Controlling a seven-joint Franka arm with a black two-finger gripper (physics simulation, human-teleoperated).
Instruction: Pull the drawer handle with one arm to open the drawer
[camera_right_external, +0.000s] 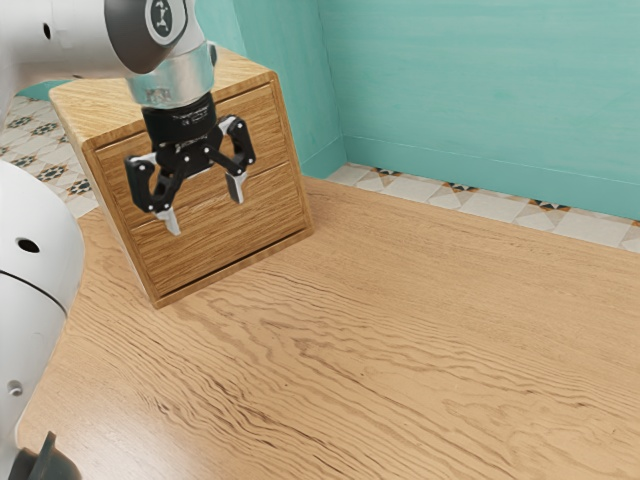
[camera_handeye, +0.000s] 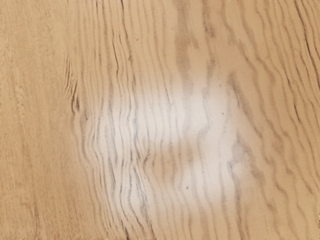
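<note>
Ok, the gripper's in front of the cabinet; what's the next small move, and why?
Probably turn the gripper toward the cabinet front: its fingers are open but point down, the wrist camera faces the table, and the lower drawer looks shut.

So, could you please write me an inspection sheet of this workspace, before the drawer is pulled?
Surface: wooden table, strong grain; the wrist view has a pale glare patch on it.
Job's things: cabinet stands on the table at the exterior view's left; drawers look flush, shut.
Clutter: nothing seen.
Grippers: pincer open, pointing down in front of the cabinet, holding nothing.
Cables: nothing seen.
Surroundings: teal wall, patterned tile floor.
</note>
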